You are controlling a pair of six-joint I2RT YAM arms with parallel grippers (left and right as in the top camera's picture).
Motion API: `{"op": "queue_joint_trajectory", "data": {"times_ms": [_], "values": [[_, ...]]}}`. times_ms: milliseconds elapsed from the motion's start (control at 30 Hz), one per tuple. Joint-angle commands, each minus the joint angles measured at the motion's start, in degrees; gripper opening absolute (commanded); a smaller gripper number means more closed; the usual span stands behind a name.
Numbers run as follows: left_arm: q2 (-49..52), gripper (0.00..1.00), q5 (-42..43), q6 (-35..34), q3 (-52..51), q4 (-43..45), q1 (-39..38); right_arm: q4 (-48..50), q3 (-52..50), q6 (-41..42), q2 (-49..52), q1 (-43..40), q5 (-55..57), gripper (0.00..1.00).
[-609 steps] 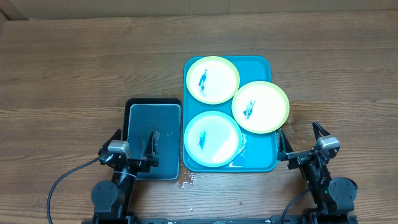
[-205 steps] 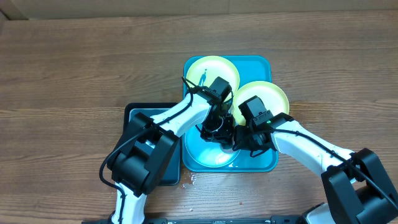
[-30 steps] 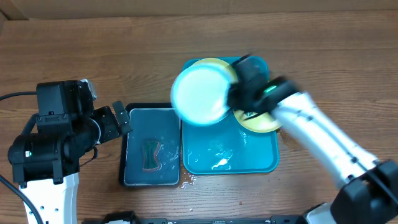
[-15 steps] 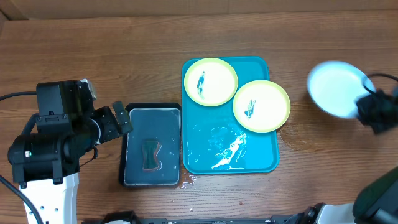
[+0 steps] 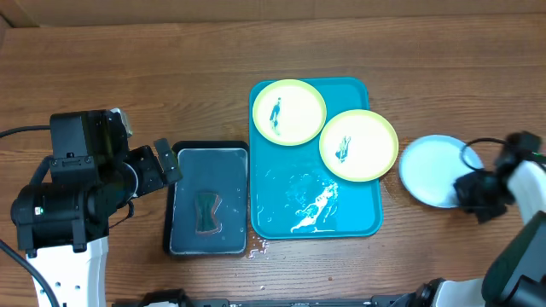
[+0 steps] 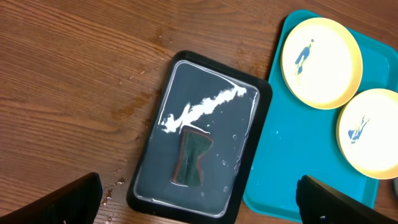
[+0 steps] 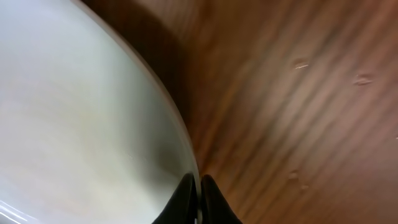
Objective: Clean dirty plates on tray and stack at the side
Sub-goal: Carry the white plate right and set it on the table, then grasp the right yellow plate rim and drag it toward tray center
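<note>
The blue-rimmed plate (image 5: 431, 170) was held just above the wood near the table's right edge, just outside the turquoise tray (image 5: 358, 215). The right gripper (image 7: 198, 185) was pinched tight on its rim (near-right side). The far yellow-green plate (image 5: 288, 112) and the near yellow-green plate (image 5: 358, 145), both blue-smeared, sat on the tray. The left gripper (image 5: 165, 160) stood spread wide, holding nothing, over the dark tray (image 5: 183, 243) holding a sponge (image 5: 206, 211).

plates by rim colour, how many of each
yellow-green rim plates: 2
light blue rim plate: 1
total: 3
</note>
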Motion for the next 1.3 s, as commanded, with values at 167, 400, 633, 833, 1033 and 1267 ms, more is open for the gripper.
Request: {"op": "queue_joint_trajectory", "data": {"times_ms": [167,400,633,833,1033,1267], "values": [[0.2,1.0,-0.4,1.3,0.9,0.3,0.2,-4.0,6.1,-0.7,-3.4,6.1,0.5,0.45],[0.2,1.0,-0.4,1.3,0.9,0.2,0.2,-0.4,11.8,-22.9,-8.2,11.6,-19.7,0.54],[0.2,1.0,-0.4,1.3,0.9,0.2,0.2,9.7,9.7,-22.5,-3.2,20.3,-11.7,0.56],[0.2,1.0,-0.4,1.3,0.9,0.3,0.2,13.1,8.9,-22.4,4.7,22.3,-10.4,0.53],[0.2,1.0,-0.4,1.3,0.9,0.3,0.2,11.1,8.9,-22.2,7.7,22.3,-11.1,0.04],[0.2,1.0,-0.4,1.3,0.9,0.2,0.2,4.8,10.9,-19.2,0.9,22.3,-12.4,0.04]]}}
